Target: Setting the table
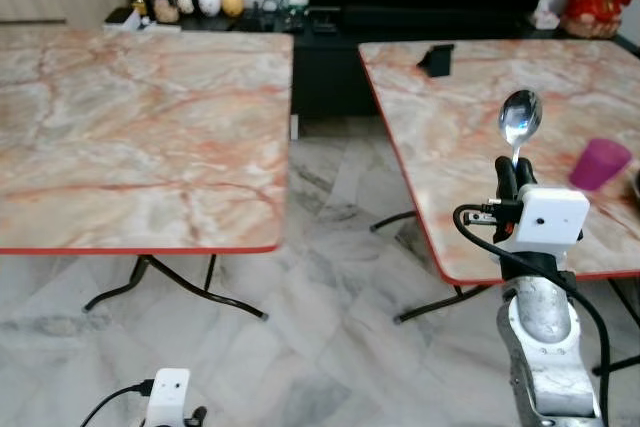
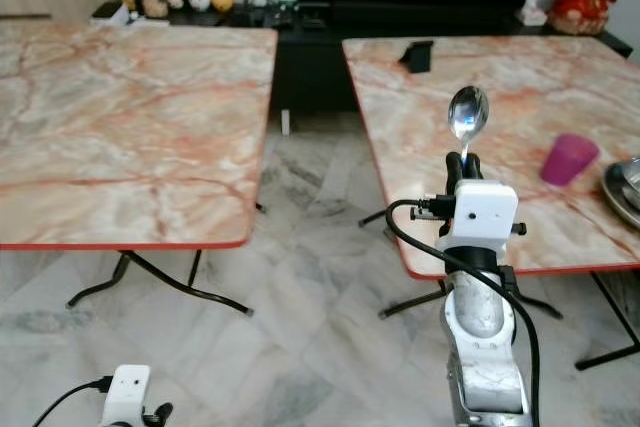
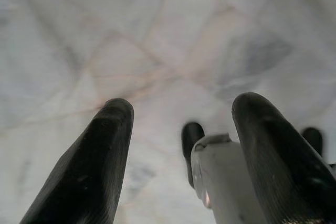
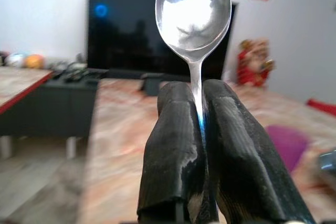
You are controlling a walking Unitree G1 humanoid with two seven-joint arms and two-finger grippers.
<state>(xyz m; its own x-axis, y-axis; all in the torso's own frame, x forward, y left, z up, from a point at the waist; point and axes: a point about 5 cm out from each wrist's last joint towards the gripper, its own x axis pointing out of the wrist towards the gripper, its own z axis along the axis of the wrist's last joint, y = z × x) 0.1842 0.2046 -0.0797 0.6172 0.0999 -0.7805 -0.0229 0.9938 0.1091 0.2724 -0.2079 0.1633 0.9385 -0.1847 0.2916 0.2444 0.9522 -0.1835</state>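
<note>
I can't see the spoon [image 4: 193,9] handle below the right gripper [image 4: 199,108] fingers. A metal dish [image 2: 624,190] runs off the frame edge, and the shelf ornaments [image 1: 195,1] are too small to identify.

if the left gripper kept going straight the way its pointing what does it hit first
Most likely the marble floor. The left gripper hangs low with its fingers open, aimed down at the tiles, and nothing lies between as far as the wrist view shows.
</note>
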